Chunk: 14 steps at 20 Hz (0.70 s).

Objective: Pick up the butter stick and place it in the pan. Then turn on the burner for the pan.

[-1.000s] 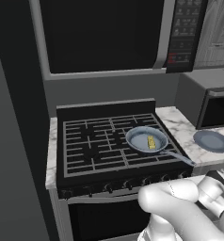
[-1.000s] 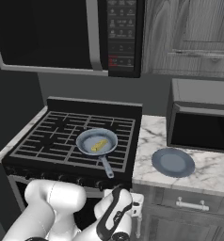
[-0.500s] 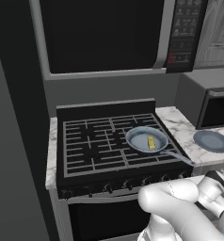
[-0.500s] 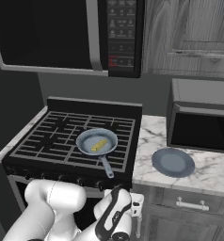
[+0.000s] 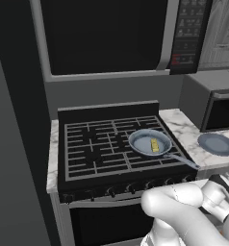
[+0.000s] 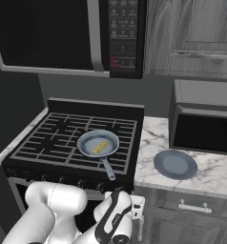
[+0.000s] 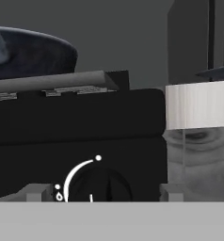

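Left base view: the butter stick (image 5: 155, 144) lies inside the pan (image 5: 149, 142), which sits on the front right burner of the stove (image 5: 111, 144). The pan's handle points toward the front right, and a plate (image 5: 217, 144) rests on the counter (image 5: 188, 132), well to the right of the stove.

Right base view: the butter stick (image 6: 100, 147) is again in the pan (image 6: 98, 143). The gripper (image 6: 137, 209) hangs low in front of the stove, just below its front right corner.

Hand view: a knob (image 7: 99, 186) on the stove's black front panel sits dead ahead and close, between the two finger tips (image 7: 33, 192), which stand apart either side of it with nothing clasped.

Step in hand: by my reading, butter is done and the burner remains.

Next move: likely ease forward, pinch the knob and turn it.
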Available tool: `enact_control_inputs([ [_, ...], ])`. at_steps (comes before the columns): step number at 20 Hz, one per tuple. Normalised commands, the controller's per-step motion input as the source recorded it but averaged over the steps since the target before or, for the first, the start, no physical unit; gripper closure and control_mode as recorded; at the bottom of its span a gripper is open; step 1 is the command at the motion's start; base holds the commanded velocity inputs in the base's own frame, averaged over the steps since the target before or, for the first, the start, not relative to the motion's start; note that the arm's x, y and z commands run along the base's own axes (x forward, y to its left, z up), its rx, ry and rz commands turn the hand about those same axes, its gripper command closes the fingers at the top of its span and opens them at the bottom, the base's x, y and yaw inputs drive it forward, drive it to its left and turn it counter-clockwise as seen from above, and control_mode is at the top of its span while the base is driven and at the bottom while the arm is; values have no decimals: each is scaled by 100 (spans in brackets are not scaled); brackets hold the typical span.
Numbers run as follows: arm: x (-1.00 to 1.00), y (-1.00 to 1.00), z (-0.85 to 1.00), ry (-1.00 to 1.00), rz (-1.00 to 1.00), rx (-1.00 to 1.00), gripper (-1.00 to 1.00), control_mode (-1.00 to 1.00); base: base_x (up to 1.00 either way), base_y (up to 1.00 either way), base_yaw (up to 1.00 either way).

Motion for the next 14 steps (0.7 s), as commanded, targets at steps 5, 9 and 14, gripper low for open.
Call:
enact_control_inputs([
  [5,0,0,0,0,0,0,100,-100,0,0,0],
  [9,0,0,0,0,0,0,100,-100,0,0,0],
  [14,0,0,0,0,0,0,100,-100,0,0,0],
])
